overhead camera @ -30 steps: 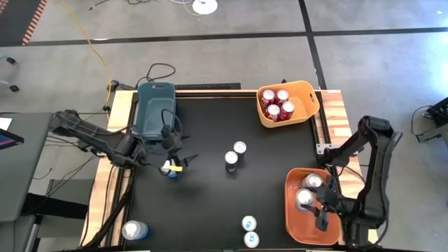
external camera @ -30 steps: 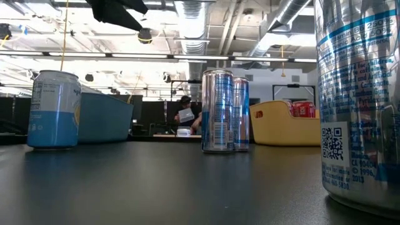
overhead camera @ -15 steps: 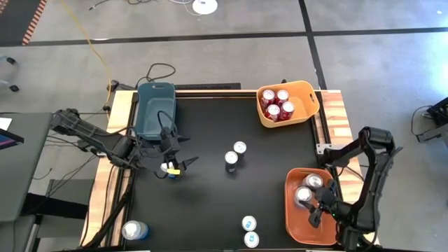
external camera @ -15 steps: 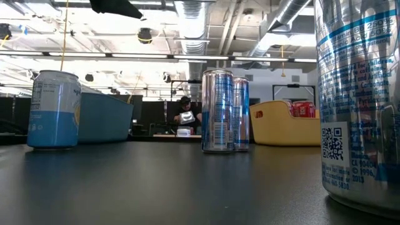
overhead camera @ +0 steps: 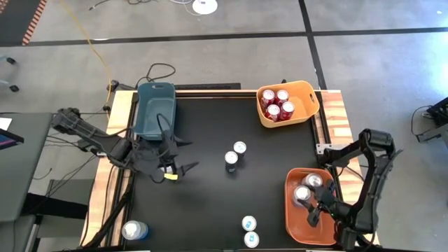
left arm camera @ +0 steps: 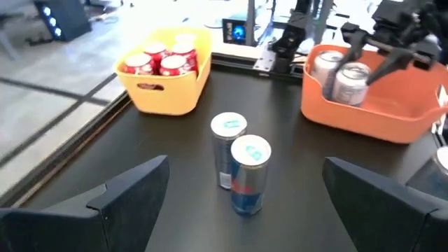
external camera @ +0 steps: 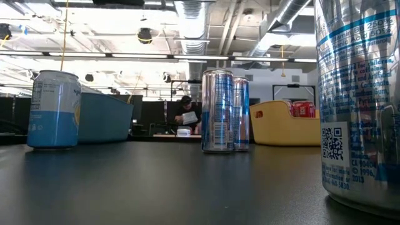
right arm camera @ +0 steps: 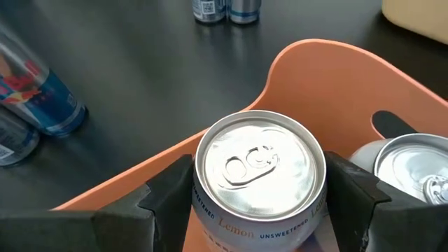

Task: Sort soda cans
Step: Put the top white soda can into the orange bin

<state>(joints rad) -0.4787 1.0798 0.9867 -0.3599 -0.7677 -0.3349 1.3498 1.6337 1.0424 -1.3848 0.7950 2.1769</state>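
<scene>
Near can [external camera: 359,100] cut off at the low view's edge — top unseen.

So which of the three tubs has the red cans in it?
The yellow tub at the table's far right corner holds four red cans. The orange tub holds silver ones, and the blue bin shows none.

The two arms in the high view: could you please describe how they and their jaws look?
Both arms are dark, near-black jointed links with black cables along them. The left gripper carries a small yellow marking near its tip; in its wrist view its fingers are broad, matte, dark wedges. The right gripper is likewise black, with blocky dark fingers in its wrist view.
</scene>
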